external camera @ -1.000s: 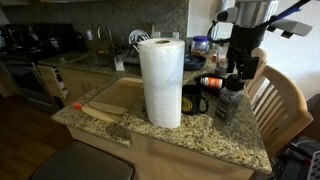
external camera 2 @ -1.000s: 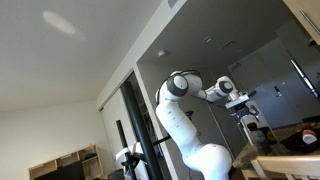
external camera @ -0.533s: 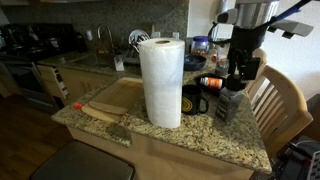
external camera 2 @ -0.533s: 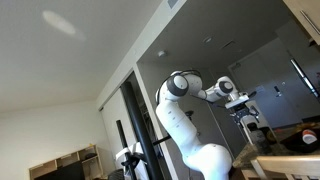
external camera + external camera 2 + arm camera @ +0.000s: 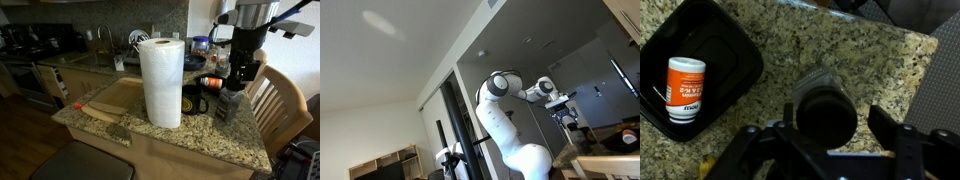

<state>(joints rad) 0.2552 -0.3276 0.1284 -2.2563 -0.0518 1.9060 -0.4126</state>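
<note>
A dark cylindrical grinder (image 5: 825,108) stands upright on the speckled granite counter (image 5: 760,30). In the wrist view my gripper (image 5: 832,126) hangs right over it, one finger on each side. A gap shows between the right finger (image 5: 890,125) and the grinder, so the jaws stand open around it. In an exterior view the gripper (image 5: 233,88) is low over the grinder (image 5: 229,105) near the counter's right end. To the left lies a black tray (image 5: 735,45) holding an orange and white bottle (image 5: 685,88) on its side.
A tall paper towel roll (image 5: 160,82) stands mid-counter, left of the black tray (image 5: 195,101). A wooden board (image 5: 100,110) lies at the counter's left edge. A wooden chair (image 5: 278,100) is close on the right. The arm (image 5: 510,110) shows from below in an exterior view.
</note>
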